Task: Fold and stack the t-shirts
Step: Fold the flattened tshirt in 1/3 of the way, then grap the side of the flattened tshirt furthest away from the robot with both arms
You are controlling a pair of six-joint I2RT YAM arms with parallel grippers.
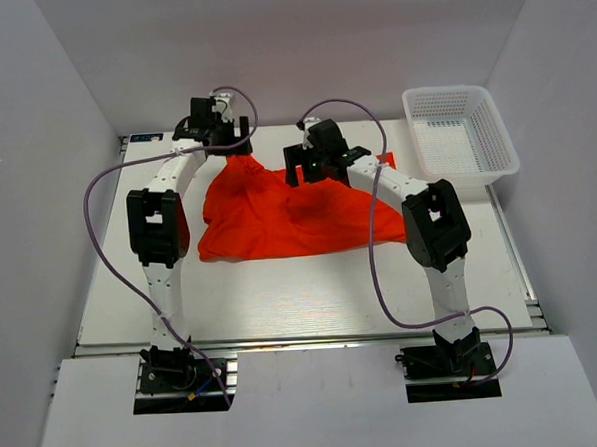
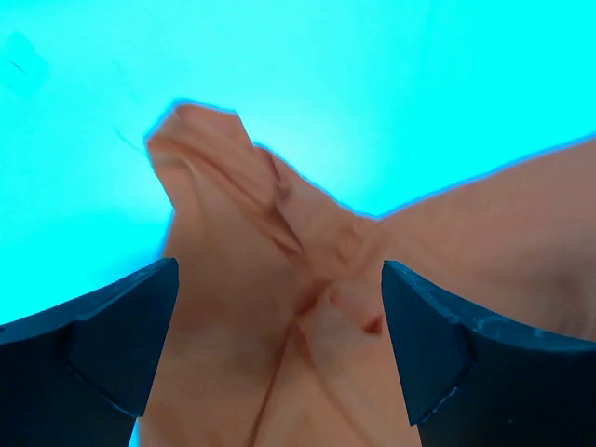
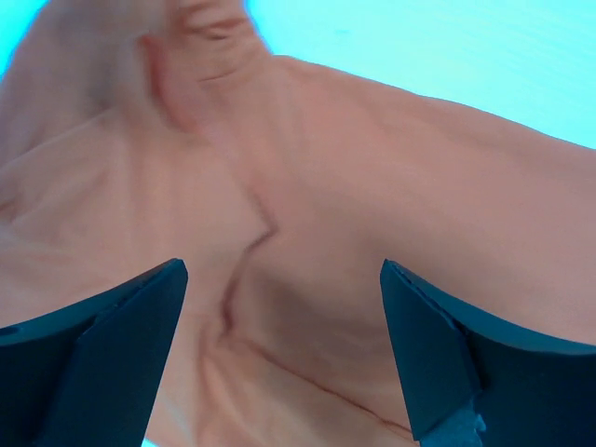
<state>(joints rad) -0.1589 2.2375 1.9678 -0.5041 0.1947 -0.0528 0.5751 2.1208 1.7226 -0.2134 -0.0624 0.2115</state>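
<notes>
The orange-red t-shirt (image 1: 278, 217) lies crumpled and spread on the white table, with one bunched corner reaching up to the far left. My left gripper (image 1: 227, 147) hangs open just over that corner. In the left wrist view the fingers (image 2: 279, 358) stand wide apart over wrinkled fabric (image 2: 242, 270), which looks pale salmon there. My right gripper (image 1: 316, 172) is open above the shirt's far middle edge. In the right wrist view its fingers (image 3: 279, 358) are spread over creased fabric (image 3: 354, 205). Neither gripper holds anything.
A white mesh basket (image 1: 448, 92) stands at the far right corner, with nothing showing inside. White walls close in the table on three sides. Bare tabletop (image 1: 282, 294) lies between the shirt and the arm bases.
</notes>
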